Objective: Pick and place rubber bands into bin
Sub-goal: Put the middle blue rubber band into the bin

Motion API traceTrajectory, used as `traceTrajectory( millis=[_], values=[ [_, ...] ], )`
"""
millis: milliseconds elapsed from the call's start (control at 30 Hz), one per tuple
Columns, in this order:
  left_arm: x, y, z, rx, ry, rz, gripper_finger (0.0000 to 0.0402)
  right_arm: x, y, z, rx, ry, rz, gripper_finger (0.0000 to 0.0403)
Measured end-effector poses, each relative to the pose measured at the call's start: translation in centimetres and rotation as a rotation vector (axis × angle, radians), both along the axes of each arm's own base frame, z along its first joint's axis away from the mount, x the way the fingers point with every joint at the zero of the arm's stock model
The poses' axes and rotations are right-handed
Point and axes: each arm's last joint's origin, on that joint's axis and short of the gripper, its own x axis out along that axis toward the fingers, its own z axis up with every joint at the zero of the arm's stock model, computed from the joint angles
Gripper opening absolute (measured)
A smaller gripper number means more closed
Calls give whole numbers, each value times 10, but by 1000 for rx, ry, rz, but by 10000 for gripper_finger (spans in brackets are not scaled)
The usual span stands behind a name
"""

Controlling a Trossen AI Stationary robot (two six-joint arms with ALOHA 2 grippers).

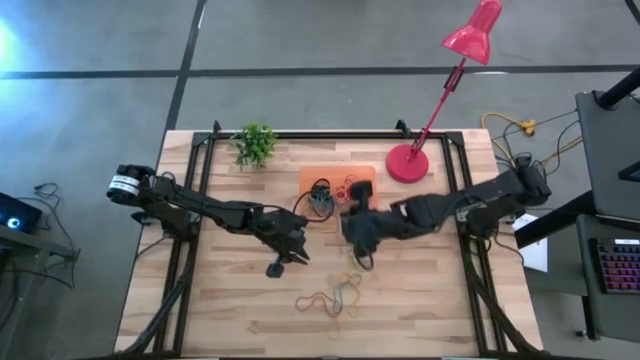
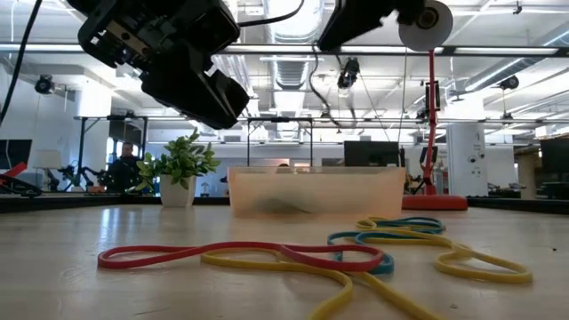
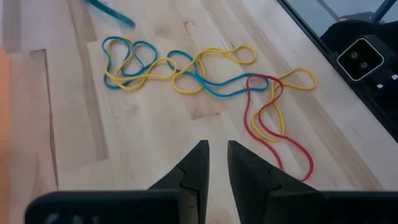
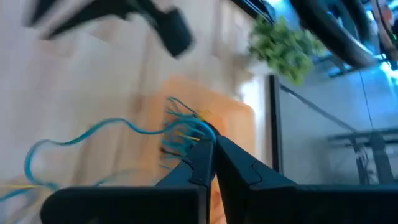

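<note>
Loose rubber bands [image 1: 335,295] in red, yellow and blue lie tangled on the wooden table near its near edge; they also show in the low view as rubber bands [image 2: 267,256] and ahead of my left fingers as rubber bands [image 3: 199,71]. The orange bin [image 1: 335,183] sits toward the far side, with several bands inside. My left gripper [image 1: 280,262] hovers above the table, left of the pile, narrowly open [image 3: 217,152] and holding nothing. My right gripper [image 1: 353,240] is by the bin's near edge, shut [image 4: 208,142] on one blue band. My right gripper pinches the blue band between its fingertips. The band is lifted near the orange bin [image 4: 230,118]. The blue band [image 4: 93,130] trails away slack from the fingers over the wood. Whether its far loop touches the table I cannot tell.
A small potted plant [image 1: 255,145] stands left of the bin and a red lamp base [image 1: 407,163] right of it, both near the far edge. Black frame rails run along the table's left, right and far sides. Bare wood lies left and right of the loose pile.
</note>
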Motion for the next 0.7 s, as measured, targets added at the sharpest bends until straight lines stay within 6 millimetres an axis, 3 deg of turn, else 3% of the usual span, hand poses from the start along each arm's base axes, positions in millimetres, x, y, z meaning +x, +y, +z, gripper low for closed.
traceTrajectory(
  millis=[267,700],
  values=[
    [5,-1,6,-14,-80,5,42,8,-64,-3,9,8,-182,8],
    [6,-1,8,-12,-104,2,42,2,-141,-19,254,42,-220,9]
  ],
)
